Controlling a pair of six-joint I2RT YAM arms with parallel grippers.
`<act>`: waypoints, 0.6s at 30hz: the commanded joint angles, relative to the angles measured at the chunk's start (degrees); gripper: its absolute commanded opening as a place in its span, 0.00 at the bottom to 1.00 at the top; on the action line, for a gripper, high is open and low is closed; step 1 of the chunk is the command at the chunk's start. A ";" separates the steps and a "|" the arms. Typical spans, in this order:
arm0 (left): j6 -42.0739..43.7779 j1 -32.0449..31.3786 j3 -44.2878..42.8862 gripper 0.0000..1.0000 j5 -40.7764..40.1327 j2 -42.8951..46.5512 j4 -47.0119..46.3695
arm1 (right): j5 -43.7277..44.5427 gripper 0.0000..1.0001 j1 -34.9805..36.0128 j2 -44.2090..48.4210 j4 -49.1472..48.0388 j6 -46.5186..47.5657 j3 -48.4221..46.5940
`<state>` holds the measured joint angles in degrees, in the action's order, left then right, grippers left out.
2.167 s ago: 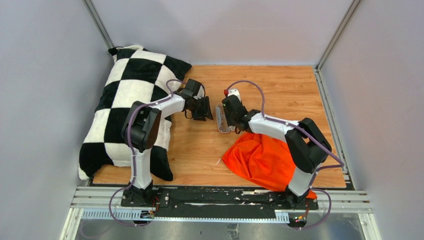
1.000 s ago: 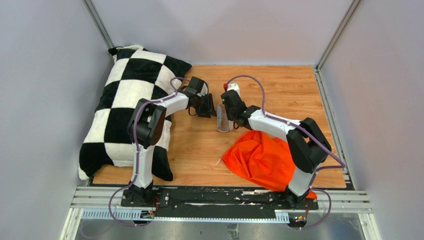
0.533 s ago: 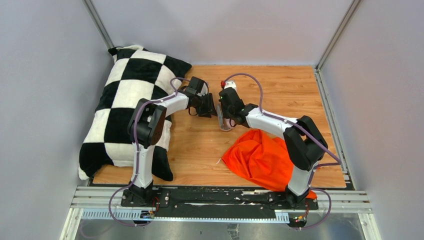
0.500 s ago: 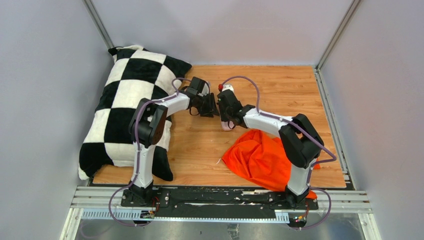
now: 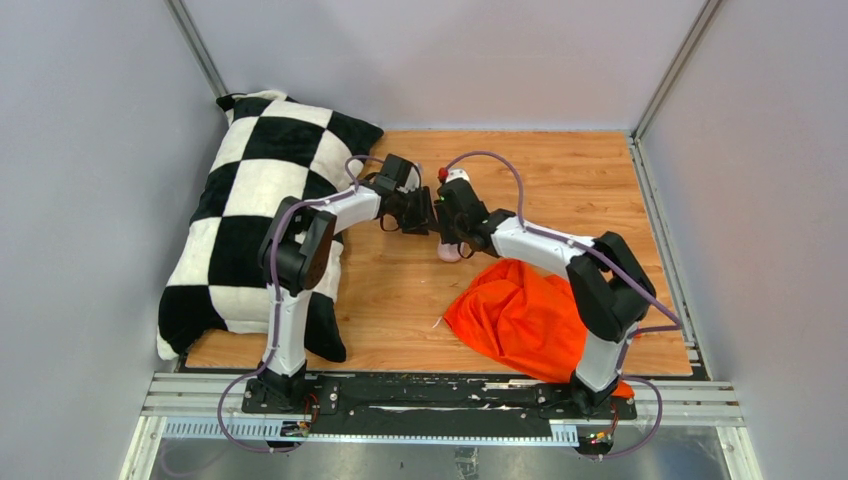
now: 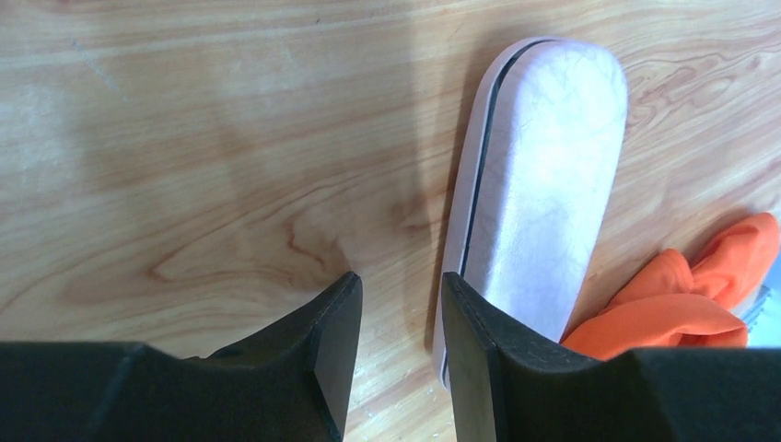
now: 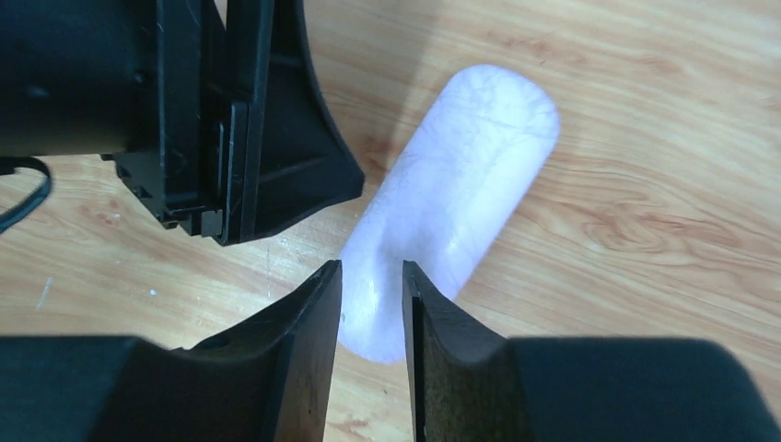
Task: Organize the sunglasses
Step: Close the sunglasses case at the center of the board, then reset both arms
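Pale grey walls close in a wood-grain surface [image 5: 560,190] in the top view; a black-and-white checkered pillow [image 5: 260,200] lies along its left side and a crumpled orange cloth [image 5: 520,320] sits at the near right, partly under the right arm; the left gripper [image 5: 420,212] and right gripper [image 5: 451,238] meet near the middle, almost touching, and together they cover most of a pale pink oblong case [image 5: 449,253], of which only the near end peeks out; the sunglasses show nowhere, and where they lie cannot be told.

From the left wrist, the case lies flat and closed, a dark seam running along its left edge; its near end is cut off behind the right-hand finger; the jaws are slightly parted with only bare wood between them, gripping nothing; the orange cloth lies near the case's near right side, and a sliver of something light blue [image 6: 769,313] is cropped at the frame edge, too little to identify.

From the right wrist, the case runs diagonally, its near end partly hidden behind the fingertips; the jaws stand a narrow gap apart, narrower than the case, clasping nothing; the left gripper's black body fills the upper left, just beside the case.
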<state>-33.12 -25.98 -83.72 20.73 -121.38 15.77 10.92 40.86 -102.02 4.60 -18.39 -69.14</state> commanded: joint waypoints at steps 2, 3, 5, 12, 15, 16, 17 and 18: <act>3.11 -0.30 2.81 0.46 -4.97 5.44 5.20 | 3.95 0.40 -2.52 9.98 1.78 1.67 3.86; 3.42 -0.30 3.26 0.46 -5.46 6.66 5.53 | 4.06 0.41 -3.54 11.24 1.81 1.49 4.85; 4.14 -0.30 4.34 0.46 -6.06 9.90 5.87 | 4.08 0.48 -5.84 13.60 2.40 1.34 6.78; 7.61 -0.31 10.30 0.48 -13.76 25.03 7.27 | 5.93 0.61 -14.21 26.22 3.26 0.73 14.99; 9.72 -0.30 15.59 0.50 -18.55 34.11 6.77 | 11.75 0.77 -15.40 32.07 3.35 1.41 17.71; 10.25 -0.30 17.19 0.50 -20.21 37.05 6.56 | 13.54 0.79 -15.43 33.55 3.17 1.68 18.59; 10.75 -0.30 18.66 0.51 -21.73 40.03 6.41 | 15.35 0.81 -15.50 34.81 2.98 1.70 19.32; 11.18 -0.30 20.21 0.51 -23.61 42.71 6.22 | 16.59 0.83 -15.61 35.72 2.70 1.67 20.03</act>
<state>-25.56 -26.09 -68.20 5.78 -86.89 21.80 19.55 25.93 -70.57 7.22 -17.12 -51.44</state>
